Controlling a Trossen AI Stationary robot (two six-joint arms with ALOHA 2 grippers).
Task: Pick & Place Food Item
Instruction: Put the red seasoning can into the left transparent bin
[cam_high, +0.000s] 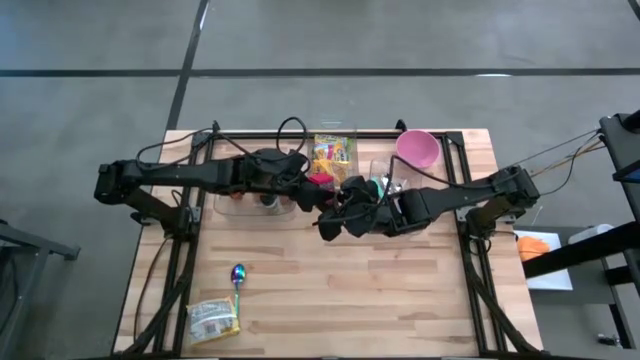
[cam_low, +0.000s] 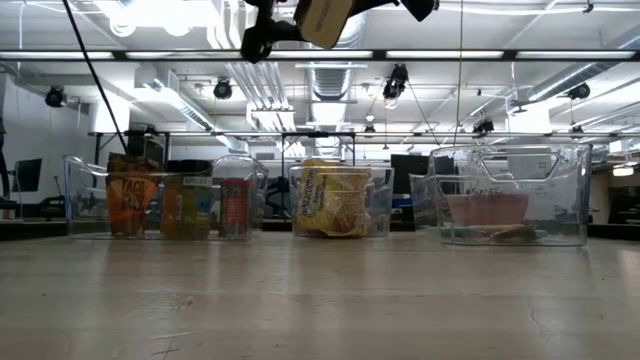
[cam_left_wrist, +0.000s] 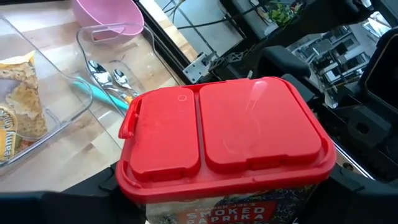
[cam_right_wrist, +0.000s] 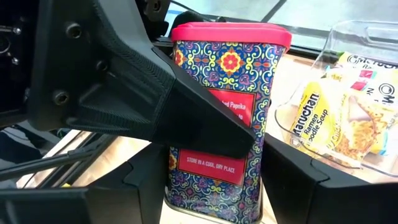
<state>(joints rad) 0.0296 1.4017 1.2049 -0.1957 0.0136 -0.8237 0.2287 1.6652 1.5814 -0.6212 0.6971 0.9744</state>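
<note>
Paprika tin (cam_right_wrist: 227, 118), red lid up, is in mid-air above the middle of the worktop (cam_high: 400, 290), well clear of the surface, with both arms meeting on it. Left gripper (cam_left_wrist: 224, 205) has the tin pinched across its body, red lid right in front of its camera, long axis upright. Right gripper (cam_right_wrist: 211, 186) straddles the lower part of the same tin, fingers (cam_right_wrist: 124, 180) set either side of it; can't tell if they press the tin or stand just off it. So this reads as a hand-over, judged mid-way: the tin lies straight ahead of the right gripper, between its fingers, and the left one grips higher up. Bins sit along the far edge: a snack bin (cam_high: 332, 150) in the middle, a bin with spoons (cam_left_wrist: 102, 68) and a pink bowl (cam_high: 417, 148) toward the far right corner. The right arm is nearer that side.
</note>
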